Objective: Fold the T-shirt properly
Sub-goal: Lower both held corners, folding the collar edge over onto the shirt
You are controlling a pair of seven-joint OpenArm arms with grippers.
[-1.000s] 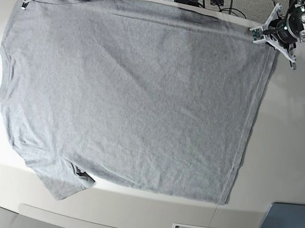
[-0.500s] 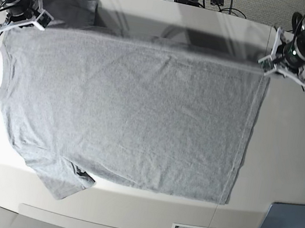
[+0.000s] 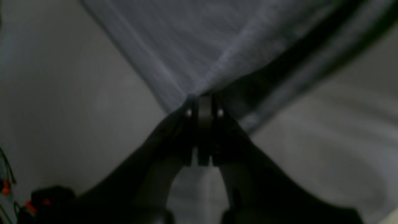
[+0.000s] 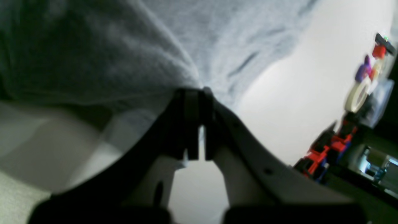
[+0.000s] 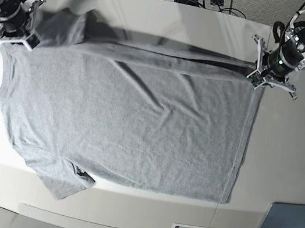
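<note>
1. At the left of the base view, the right gripper (image 5: pixel 25 38) hangs over the far left corner of the table (image 5: pixel 288 150), its jaws pinched together on the T-shirt's shoulder edge by the far sleeve (image 5: pixel 67 25).
2. The right wrist view shows the same grip up close: the right gripper (image 4: pixel 199 93) has its two dark fingers pressed together with grey cloth bunched between them and draping away to the left.
3. The T-shirt (image 5: pixel 126 127) lies spread plain side up over the middle of the table, neck to the left, hem to the right. Its far edge is lifted off the surface between the two grippers, with a dark shadow band on the table behind it.
4. The near sleeve (image 5: pixel 64 178) lies flat at the lower left, reaching toward the table's front edge.
5. At the right, the left gripper (image 5: pixel 256 79) is clamped on the far hem corner.
6. The left wrist view is dark and blurred, yet the left gripper (image 3: pixel 203 99) shows its fingers closed on the cloth's corner.
</note>
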